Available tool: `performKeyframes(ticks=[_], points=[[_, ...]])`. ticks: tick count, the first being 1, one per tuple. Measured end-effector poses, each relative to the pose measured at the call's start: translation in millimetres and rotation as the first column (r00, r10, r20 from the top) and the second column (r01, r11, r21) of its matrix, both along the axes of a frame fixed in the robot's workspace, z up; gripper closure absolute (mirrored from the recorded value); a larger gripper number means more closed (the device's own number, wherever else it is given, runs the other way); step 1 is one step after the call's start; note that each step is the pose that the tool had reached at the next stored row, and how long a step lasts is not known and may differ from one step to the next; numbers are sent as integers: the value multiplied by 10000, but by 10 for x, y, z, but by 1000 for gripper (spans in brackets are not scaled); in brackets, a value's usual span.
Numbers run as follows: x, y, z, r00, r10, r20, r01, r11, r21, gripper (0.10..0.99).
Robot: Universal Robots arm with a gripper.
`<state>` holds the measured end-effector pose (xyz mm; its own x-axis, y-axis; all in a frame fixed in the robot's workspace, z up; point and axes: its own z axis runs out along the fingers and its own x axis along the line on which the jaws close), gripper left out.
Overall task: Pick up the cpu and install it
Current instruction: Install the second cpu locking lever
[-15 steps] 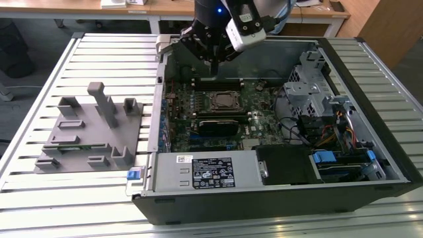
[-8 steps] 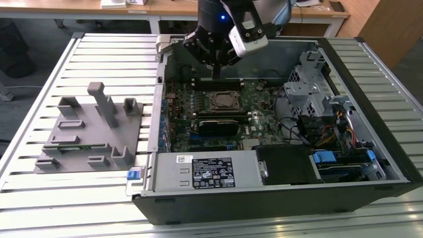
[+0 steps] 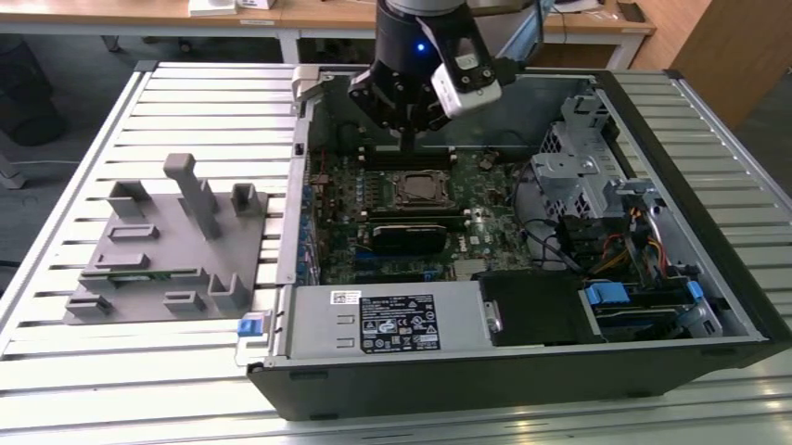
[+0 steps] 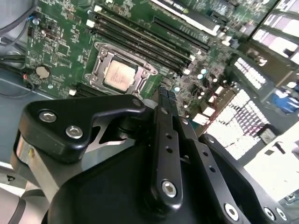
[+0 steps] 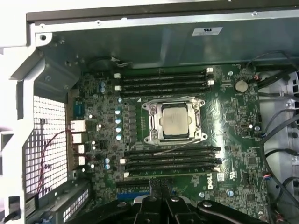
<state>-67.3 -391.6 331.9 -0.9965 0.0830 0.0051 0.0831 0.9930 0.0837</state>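
A slatted metal surface (image 3: pixel 185 102) carries one open computer case (image 3: pixel 520 371) and one grey plastic fixture (image 3: pixel 167 241); wooden desks (image 3: pixel 310 14) stand in the room behind. The end effector (image 5: pixel 161 186), above the motherboard (image 5: pixel 233 116), is clenched, its fingers (image 4: pixel 166 107) pressed together and gripping nothing. One cpu (image 5: pixel 174 120) sits in its socket (image 5: pixel 149 122) on the board, between two banks of memory slots (image 5: pixel 163 79).
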Motion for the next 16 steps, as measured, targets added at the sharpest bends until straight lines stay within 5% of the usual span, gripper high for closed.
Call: performKeyframes(ticks=[4,5,11,16], points=[[53,30,-74,10000,-1,-88,1,10000,3,980],[104,30,-151,9998,-1,-196,1,10000,3,980],[111,30,-164,9998,2,-204,-2,10000,4,980],[160,41,-225,9996,0,-273,1,10000,52,980]])
